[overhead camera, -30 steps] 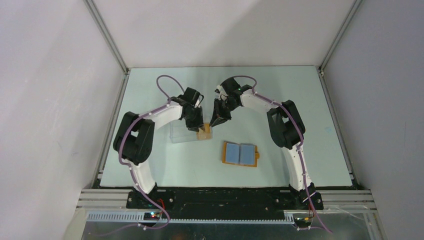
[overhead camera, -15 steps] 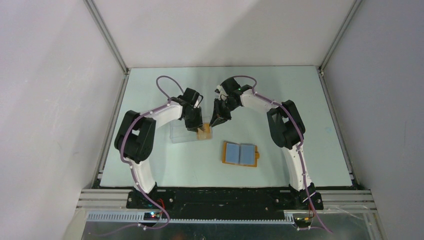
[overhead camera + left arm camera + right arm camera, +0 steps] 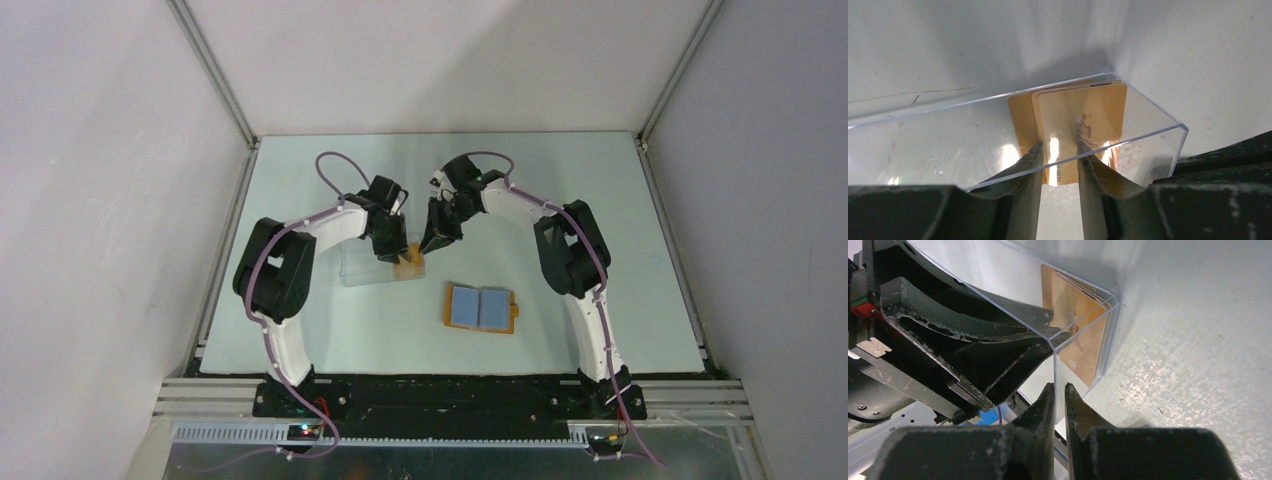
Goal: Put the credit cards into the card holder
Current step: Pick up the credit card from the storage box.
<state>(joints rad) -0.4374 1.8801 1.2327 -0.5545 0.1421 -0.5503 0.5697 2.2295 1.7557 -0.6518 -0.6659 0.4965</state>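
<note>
Several tan-orange credit cards (image 3: 1083,107) stand stacked in the right end of a clear plastic case (image 3: 948,140). My left gripper (image 3: 1058,150) reaches into the case, open a little, both fingertips against the front card's face, and the card shows in the gap. My right gripper (image 3: 1059,387) is shut on the thin end wall of the clear case (image 3: 998,270), just below the cards (image 3: 1080,325). The card holder (image 3: 480,308) lies open on the table, blue panels up, near the cards (image 3: 408,264), with both grippers (image 3: 392,255) (image 3: 430,248) away from it.
The clear case (image 3: 365,268) lies mid-table, stretching left from the grippers. Both arms arch over the table's middle. Frame posts and grey walls close the table at the back and sides.
The left arm's elbow has crept slightly to the right. Grippers, case, cards and card holder have stayed where they were.
</note>
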